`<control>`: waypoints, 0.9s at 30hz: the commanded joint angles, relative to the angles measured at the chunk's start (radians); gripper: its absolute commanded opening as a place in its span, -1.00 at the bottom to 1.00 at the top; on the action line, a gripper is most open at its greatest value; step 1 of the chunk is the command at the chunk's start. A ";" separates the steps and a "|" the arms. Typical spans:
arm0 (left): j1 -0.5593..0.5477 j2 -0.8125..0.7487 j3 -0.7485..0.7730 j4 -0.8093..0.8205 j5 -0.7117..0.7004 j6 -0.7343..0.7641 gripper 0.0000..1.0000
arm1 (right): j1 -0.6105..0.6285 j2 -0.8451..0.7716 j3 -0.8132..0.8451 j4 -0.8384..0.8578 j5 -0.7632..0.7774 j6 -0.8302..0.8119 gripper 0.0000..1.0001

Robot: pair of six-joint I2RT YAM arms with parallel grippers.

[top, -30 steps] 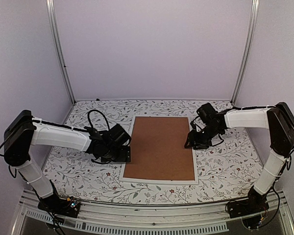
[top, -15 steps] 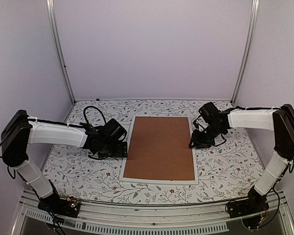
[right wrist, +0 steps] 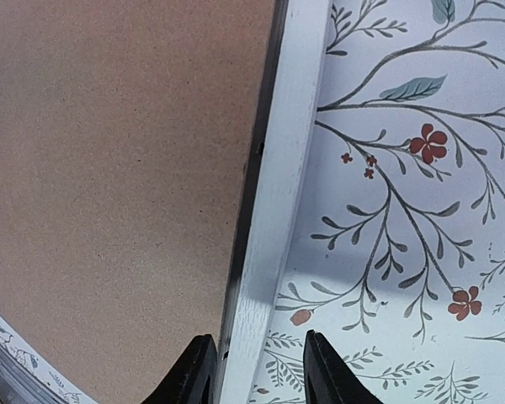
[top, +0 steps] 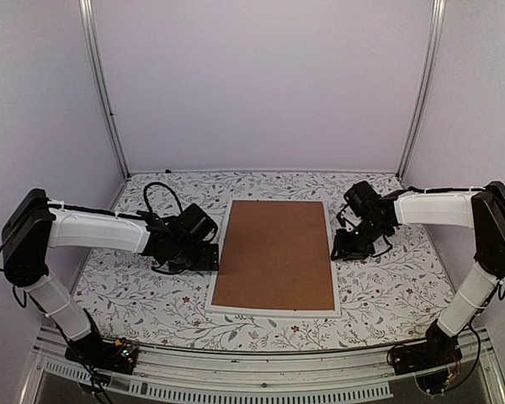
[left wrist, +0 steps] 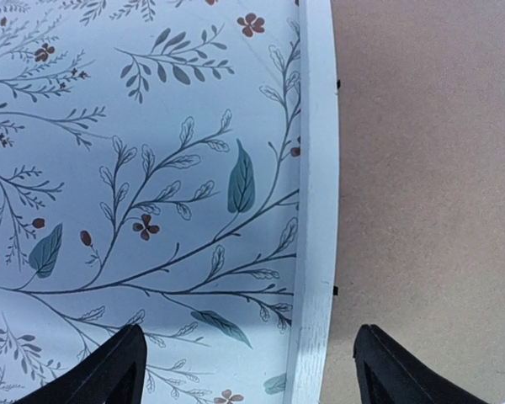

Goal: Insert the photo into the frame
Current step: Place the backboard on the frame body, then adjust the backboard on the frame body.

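Two grippers sit low over the table, one at each long side of the frame (top: 273,310). The left gripper (left wrist: 248,337) is spread wide and holds nothing. In its wrist view one dark finger (left wrist: 118,370) stands over the floral tablecloth (left wrist: 109,168). The other stands over the brown backing board (left wrist: 429,168). The frame's white rim runs up between them, clear of both.

The right gripper (right wrist: 259,337) is parted only a little, its two fingertips set just either side of the opposite white rim. Whether they press on that rim or merely hover above it, I cannot tell. To the left of its fingers in that view lies the brown board, to the right the flowered cloth.

Small dark tabs (left wrist: 334,290) show at the inner edge of the rim, where it meets the board.

From the top camera, the frame lies flat at the middle of the table, long sides running away from the arm bases. Its far end is turned slightly to the right. The backing board fills it from rim to rim, so only a thin white border shows around the brown. The left gripper is just beside the left rim, about halfway along. The right gripper is at the right rim, a little farther from the bases. Both arms reach inward from the table's outer sides, with the patterned cloth covering the table under them.
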 commanded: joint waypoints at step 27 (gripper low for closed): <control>0.020 0.035 0.016 0.016 0.024 0.018 0.75 | 0.005 0.166 0.095 0.035 0.074 -0.048 -0.22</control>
